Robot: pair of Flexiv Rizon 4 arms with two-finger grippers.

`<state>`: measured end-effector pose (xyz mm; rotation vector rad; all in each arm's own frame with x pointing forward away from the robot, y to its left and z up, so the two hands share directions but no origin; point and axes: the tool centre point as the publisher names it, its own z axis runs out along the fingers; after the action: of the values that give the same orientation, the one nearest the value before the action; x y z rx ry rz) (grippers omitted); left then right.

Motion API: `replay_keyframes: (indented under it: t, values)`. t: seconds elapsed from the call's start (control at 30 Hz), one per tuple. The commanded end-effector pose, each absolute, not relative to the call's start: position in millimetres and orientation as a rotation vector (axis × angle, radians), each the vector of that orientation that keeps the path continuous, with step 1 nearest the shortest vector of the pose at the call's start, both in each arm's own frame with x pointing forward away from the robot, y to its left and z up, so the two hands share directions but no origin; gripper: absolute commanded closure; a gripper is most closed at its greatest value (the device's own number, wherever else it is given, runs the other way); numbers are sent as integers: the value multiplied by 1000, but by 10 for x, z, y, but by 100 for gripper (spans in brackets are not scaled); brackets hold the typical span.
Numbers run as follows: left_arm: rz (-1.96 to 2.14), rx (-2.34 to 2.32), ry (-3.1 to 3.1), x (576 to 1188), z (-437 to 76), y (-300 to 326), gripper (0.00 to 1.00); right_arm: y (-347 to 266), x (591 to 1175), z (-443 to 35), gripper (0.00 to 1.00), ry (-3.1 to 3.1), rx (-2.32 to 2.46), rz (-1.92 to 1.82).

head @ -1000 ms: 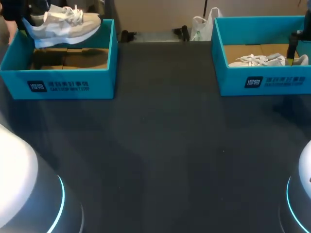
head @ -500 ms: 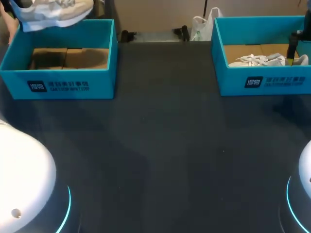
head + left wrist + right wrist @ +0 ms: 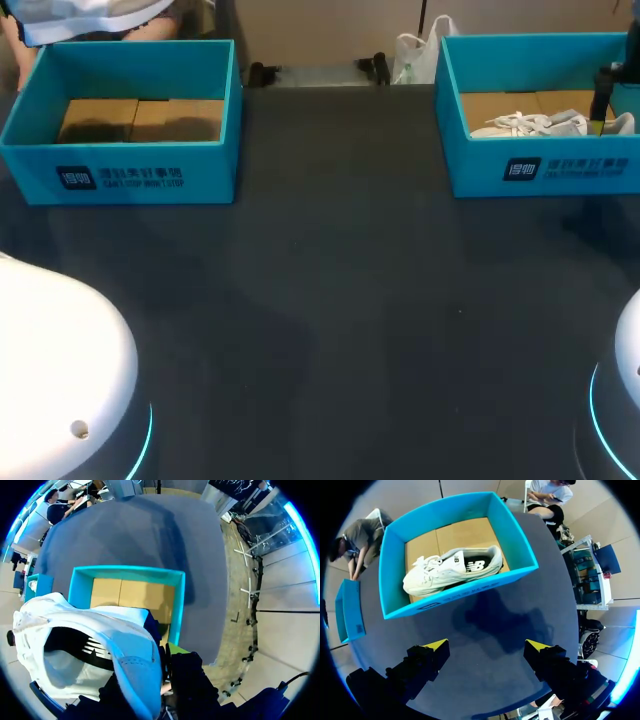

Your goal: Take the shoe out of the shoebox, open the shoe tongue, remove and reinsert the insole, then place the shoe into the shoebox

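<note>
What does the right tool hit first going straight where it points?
The right tool probably meets bare table first, just short of the blue shoebox with the white sneaker; depth unclear.

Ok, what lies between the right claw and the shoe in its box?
Right wrist view: only bare table, then the near wall of the box. The right claw hangs open, apart from the shoe lying inside.
</note>
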<state>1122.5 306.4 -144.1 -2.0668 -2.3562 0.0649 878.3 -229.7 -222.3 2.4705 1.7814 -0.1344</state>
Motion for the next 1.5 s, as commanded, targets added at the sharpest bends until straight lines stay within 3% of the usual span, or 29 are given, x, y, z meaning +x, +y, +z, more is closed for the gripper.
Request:
replay_keyframes:
  t: [0.03,0.17,0.77,1.23,1.5]
  values:
    - [-174,-2145,-2449,10808,-1412,3003,100,-2295,8780,-2222,0,1780,2469,-135]
    - [-174,-2145,-2449,10808,-1412,3003,100,-2295,8780,-2222,0,1780,2469,-135]
    - [-414,-2101,-2569,9447,-1183,2075,100,-2295,8780,-2222,0,1780,2469,-135]
    - [-414,-2101,-2569,9447,-1183,2075,100,-2295,8780,-2222,0,1780,2469,-135]
    - [-426,-2061,-2508,8761,-1552,1406,100,-2295,8780,-2222,0,1780,2469,-135]
